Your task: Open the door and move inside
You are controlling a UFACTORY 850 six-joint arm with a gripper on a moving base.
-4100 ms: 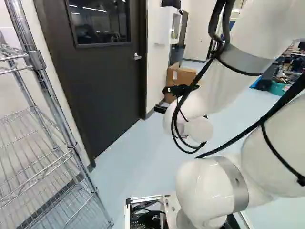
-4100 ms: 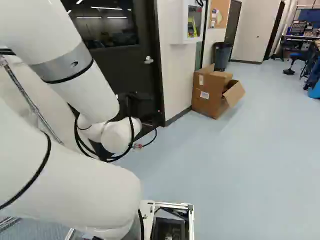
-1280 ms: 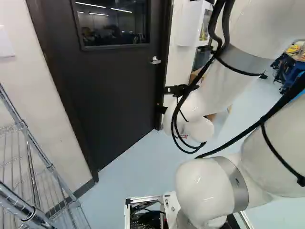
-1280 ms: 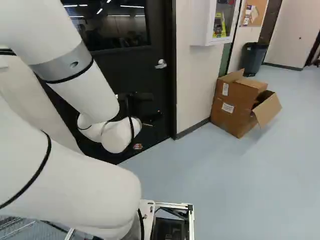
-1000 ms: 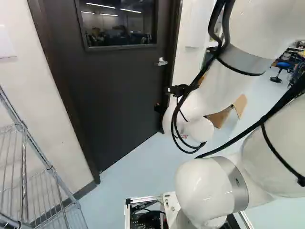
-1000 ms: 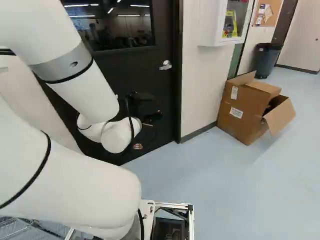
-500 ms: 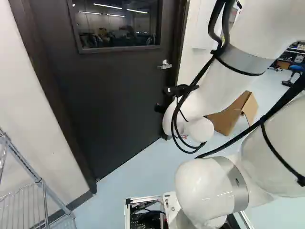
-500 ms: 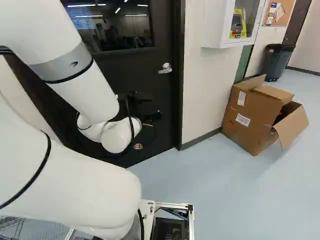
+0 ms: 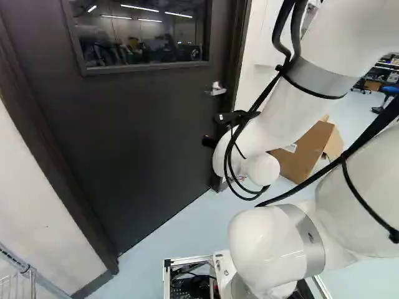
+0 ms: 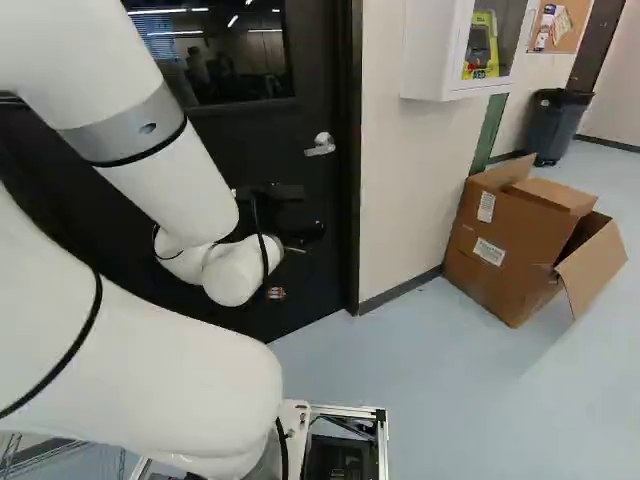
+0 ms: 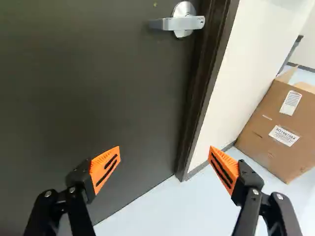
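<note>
Since the earlier frames the base has moved, bringing the door (image 9: pixel 143 137) nearer and sliding the cardboard box (image 10: pixel 490 245) further right in both base views; the arm (image 9: pixel 283 124) keeps its pose against its lowest joint. The door is shut in its frame (image 11: pixel 197 98). Its lever handle (image 11: pixel 177 23) sits ahead of the end effector (image 11: pixel 165 150), higher up the door and apart from it, near the frame. The end effector is spread wide, with nothing between its orange pads (image 11: pixel 105 167).

The step in hand looks to be lining up with the handle before any grip. Next, the end effector probably needs to rise and close in until the lever lies between the pads; going straight ahead from here would likely meet the door or frame below the handle.
</note>
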